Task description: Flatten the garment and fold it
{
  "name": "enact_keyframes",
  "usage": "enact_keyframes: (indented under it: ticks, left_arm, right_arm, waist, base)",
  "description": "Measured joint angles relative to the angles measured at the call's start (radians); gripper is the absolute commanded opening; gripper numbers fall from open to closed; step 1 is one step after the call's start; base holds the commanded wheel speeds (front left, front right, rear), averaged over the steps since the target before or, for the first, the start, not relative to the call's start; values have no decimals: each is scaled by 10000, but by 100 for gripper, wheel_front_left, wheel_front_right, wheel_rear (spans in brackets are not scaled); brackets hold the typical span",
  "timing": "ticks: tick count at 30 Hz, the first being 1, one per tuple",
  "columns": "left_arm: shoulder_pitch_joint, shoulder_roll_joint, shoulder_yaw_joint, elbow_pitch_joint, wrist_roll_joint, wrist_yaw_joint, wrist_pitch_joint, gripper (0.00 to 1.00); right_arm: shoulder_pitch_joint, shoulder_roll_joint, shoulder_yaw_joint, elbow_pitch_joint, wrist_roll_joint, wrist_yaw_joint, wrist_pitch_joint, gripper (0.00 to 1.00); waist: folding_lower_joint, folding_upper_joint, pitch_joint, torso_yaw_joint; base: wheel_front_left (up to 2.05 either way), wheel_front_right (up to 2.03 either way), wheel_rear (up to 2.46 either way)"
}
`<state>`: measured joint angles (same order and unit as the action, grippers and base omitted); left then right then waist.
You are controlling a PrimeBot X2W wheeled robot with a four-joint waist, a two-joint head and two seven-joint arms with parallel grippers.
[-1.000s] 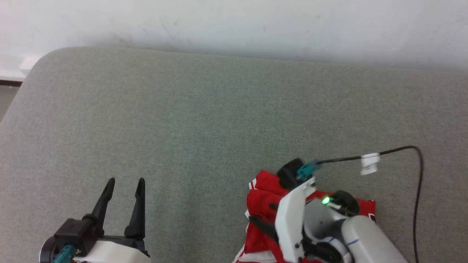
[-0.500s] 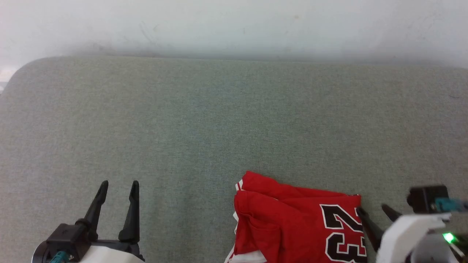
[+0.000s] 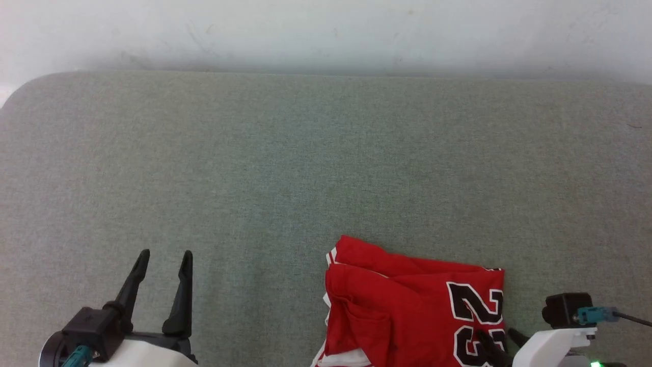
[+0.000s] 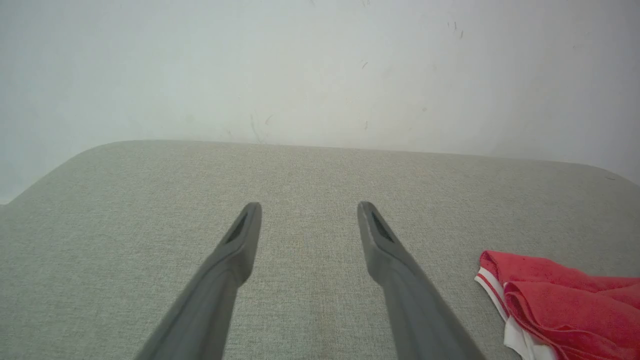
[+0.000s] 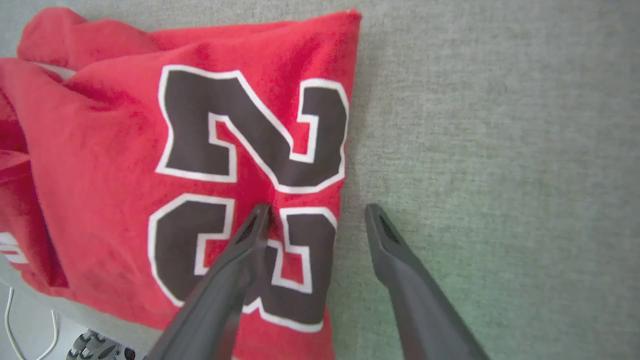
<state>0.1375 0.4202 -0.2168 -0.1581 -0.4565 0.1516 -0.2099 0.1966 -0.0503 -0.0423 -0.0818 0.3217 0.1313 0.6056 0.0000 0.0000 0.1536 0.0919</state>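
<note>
Garment (image 3: 407, 311) lying near right on grey pad (image 3: 254, 178), looking folded, perhaps done; one side bunching. Left end effector (image 3: 165, 253) gaping empty, well apart; right end effector (image 5: 317, 207) gaping empty at its edge.

Garment (image 3: 407, 311): one, red. Block numerals (image 5: 265, 145) on it: two, black edged white. Jaws: two sets, left jaws and right jaws; two dark fingers (image 4: 235, 250) apiece, four in all. Teal plugs (image 3: 591, 315): two. Counter (image 3: 305, 153): one, grey-green cloth. Wall (image 3: 326, 30): one.
</note>
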Motion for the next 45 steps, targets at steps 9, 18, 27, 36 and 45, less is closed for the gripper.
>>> enact_keyframes:
  ticks: [9,18,27,36,45]
  left_arm:
    - [-81,23,-123,6,0,-4,84,100]
    - [-192,40,-113,-155,4,48,71,100]
    - [-222,272,2,-410,4,92,82,100]
    - [-644,644,184,-953,25,77,159,100]
    - [-1546,1005,408,-1536,127,-136,98,100]
  right_arm:
    - [-652,-50,167,1060,533,4,-479,0]
    - [-1706,6,-15,932,-366,4,-662,0]
    - [-3624,-10,-746,945,-2169,4,405,0]
    - [-4755,-1722,-1469,464,-3574,4,1250,0]
    - [-5520,-3296,-2220,527,-4351,4,1411,0]
  waist:
    - [0,0,-37,213]
    - [0,0,-140,-165]
    - [0,0,65,-857]
    - [1,0,977,-1293]
    - [3,0,2337,-1685]
  base:
    - [0,0,0]
    - [0,0,0]
    - [0,0,0]
    - [0,0,0]
    - [0,0,0]
